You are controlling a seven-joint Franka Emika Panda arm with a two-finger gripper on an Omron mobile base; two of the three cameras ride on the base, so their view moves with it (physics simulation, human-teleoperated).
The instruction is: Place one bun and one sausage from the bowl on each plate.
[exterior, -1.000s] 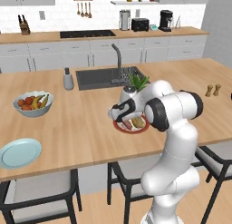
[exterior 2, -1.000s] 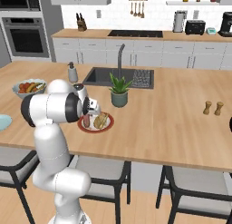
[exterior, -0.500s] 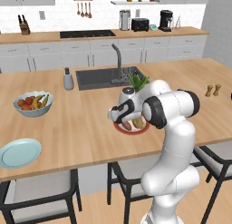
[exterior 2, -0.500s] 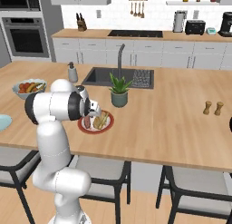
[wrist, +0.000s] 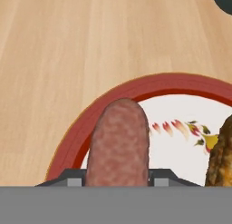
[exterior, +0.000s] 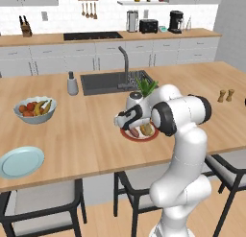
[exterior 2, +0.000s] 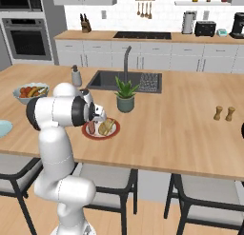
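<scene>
Clearly, in the left base view the arm bends low over the red-rimmed plate (exterior: pixel 139 135) on the bench (exterior: pixel 96 130), to take food from it; the light blue plate (exterior: pixel 20 161) waits far off at eight o'clock. From the right base view, a bun (exterior 2: pixel 106 127) lies on that plate. In the hand view, the fingers (wrist: pixel 117 180) are grasping the sausage (wrist: pixel 118 143), a reddish-brown, mottled, round-ended cylinder pointing to twelve o'clock above the plate's white centre.
</scene>
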